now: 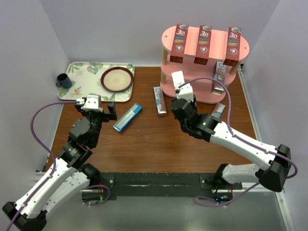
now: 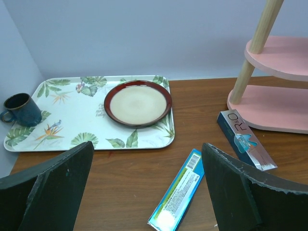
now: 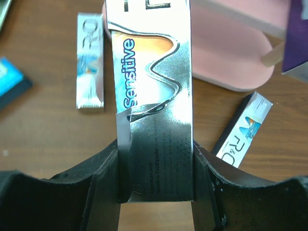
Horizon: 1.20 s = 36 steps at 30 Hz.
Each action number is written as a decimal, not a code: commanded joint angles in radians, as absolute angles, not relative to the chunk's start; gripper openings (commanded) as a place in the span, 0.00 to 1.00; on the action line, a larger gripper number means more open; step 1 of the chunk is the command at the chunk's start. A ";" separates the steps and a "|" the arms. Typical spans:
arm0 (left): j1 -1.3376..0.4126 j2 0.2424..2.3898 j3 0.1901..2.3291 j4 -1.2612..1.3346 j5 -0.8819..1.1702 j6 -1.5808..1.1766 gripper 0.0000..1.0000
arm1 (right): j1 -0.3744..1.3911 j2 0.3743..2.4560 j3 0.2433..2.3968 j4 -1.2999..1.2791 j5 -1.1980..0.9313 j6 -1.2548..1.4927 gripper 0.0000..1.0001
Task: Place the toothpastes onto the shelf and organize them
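Over on the far left of the brown wooden bench [image 1: 149, 144] sits the floral-print rectangular tray [image 1: 79, 86], carrying a dark blue ceramic mug [image 1: 63, 80] and a round red-rimmed plate [image 1: 117, 79]. None of that is yours to move.

Just in front of the tray, your left pincer [image 2: 147, 149] hangs with its jaws spread wide and nothing between them. Below it, a teal-blue cardboard carton [image 2: 177, 191] lies slantwise on the wood, which looks like the next pick for that side. Next along, a silver foil carton [image 1: 160, 101] lies flat near the shelf's foot.

Now the live action, as I read it. Your right pincer [image 3: 155, 163] is clamped on the lower end of a silver-white cardboard carton [image 3: 151, 72], blue "Sensitive" lettering showing, fingers pressed to both long sides. In the top view it stands in front of the lower boards of the pink three-tier shelf [image 1: 219, 45], at their left end.

To place it well:
- Hold it upright.
- Lift it clear of the board's rim before you move in.
- Aim for a bare patch beside the pale carton [image 1: 220, 71] on the middle tier, so like stands with like.
- Let go only once its base sits flat.

Up top, three red cardboard cartons [image 1: 204, 44] stand in a row. Farthest right, one more silver-and-dark carton [image 1: 219, 111] waits on the bench.
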State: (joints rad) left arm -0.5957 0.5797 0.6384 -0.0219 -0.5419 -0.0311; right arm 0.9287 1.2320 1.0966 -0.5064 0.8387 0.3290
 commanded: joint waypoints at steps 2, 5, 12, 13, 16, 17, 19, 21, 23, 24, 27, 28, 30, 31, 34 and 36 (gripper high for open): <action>-0.591 0.560 0.627 0.017 -0.571 -0.015 1.00 | 0.867 1.285 1.166 -0.319 0.992 0.416 0.11; -0.591 0.558 0.627 0.012 -0.563 -0.018 1.00 | 0.825 1.308 1.183 -0.295 1.014 0.422 0.12; -0.592 0.557 0.627 0.009 -0.552 -0.023 1.00 | 0.759 1.354 1.161 -0.155 1.058 0.382 0.12; -0.591 0.557 0.626 0.008 -0.552 -0.023 1.00 | 0.746 1.359 1.157 -0.144 1.065 0.379 0.12; -0.592 0.557 0.626 0.006 -0.552 -0.023 1.00 | 0.724 1.370 1.132 -0.063 1.069 0.350 0.13; -0.592 0.557 0.624 0.008 -0.552 -0.023 1.00 | 0.715 1.370 1.108 -0.007 1.062 0.338 0.13; -0.592 0.557 0.623 0.008 -0.554 -0.023 1.00 | 0.698 1.382 1.097 0.023 1.051 0.324 0.13; -0.592 0.561 0.621 0.006 -0.554 -0.023 1.00 | 0.681 1.391 1.094 0.047 1.043 0.307 0.13; -0.591 0.565 0.621 0.006 -0.554 -0.021 1.00 | 0.669 1.402 1.083 0.075 1.037 0.305 0.13; -0.592 0.568 0.621 0.006 -0.554 -0.023 1.00 | 0.660 1.404 1.077 0.089 1.032 0.301 0.13; -0.592 0.572 0.623 0.005 -0.552 -0.023 1.00 | 0.643 1.416 1.068 0.126 1.020 0.292 0.14; -0.591 0.575 0.621 0.005 -0.551 -0.023 1.00 | 0.638 1.425 1.075 0.130 1.016 0.288 0.15; -0.592 0.577 0.621 0.005 -0.549 -0.021 1.00 | 0.627 1.445 1.084 0.132 1.019 0.287 0.16; -0.592 0.578 0.623 0.005 -0.549 -0.021 1.00 | 0.624 1.450 1.086 0.147 1.017 0.281 0.17; -0.592 0.578 0.621 0.005 -0.548 -0.021 1.00 | 0.614 1.471 1.092 0.170 1.006 0.264 0.20; -0.592 0.578 0.620 0.005 -0.548 -0.020 1.00 | 0.611 1.486 1.101 0.172 1.003 0.253 0.20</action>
